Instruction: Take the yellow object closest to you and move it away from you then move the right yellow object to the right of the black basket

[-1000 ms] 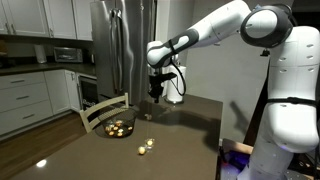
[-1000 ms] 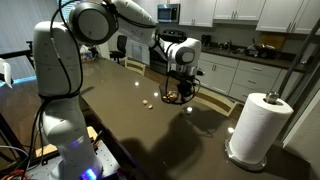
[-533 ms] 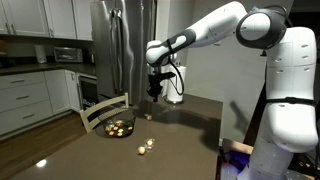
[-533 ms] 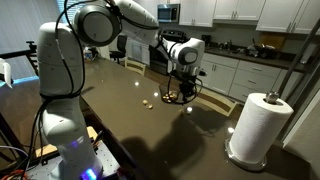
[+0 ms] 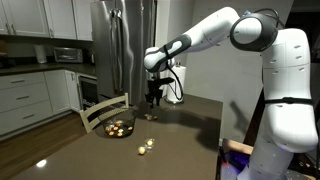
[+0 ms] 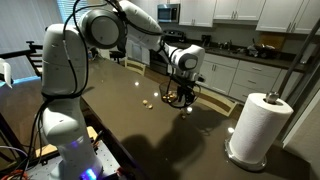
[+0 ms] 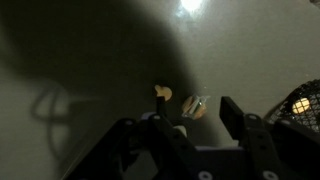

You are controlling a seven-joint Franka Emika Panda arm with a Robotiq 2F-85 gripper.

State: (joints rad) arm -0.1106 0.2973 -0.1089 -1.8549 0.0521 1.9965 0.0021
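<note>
My gripper (image 5: 153, 98) hangs low over the dark table, just beside the black basket (image 5: 107, 131), its jaws open. In the wrist view a small yellow object (image 7: 195, 106) lies on the table between the two fingers of the gripper (image 7: 190, 116), apart from both. A smaller yellow bit (image 7: 162, 92) lies just beyond it. The same yellow object (image 5: 150, 116) shows under the gripper in an exterior view. Two more yellow pieces (image 5: 145, 147) rest nearer the table's front edge. The basket's mesh wall (image 7: 305, 100) fills the wrist view's right edge.
The basket holds several yellowish pieces. A wooden chair (image 5: 100, 108) stands behind the table near the basket. A paper towel roll (image 6: 262, 122) stands at one table corner. A steel fridge (image 5: 120, 45) and kitchen counters lie beyond.
The jaws have opened from shut, and the yellow object still lies free on the table. The arm has hardly moved.
</note>
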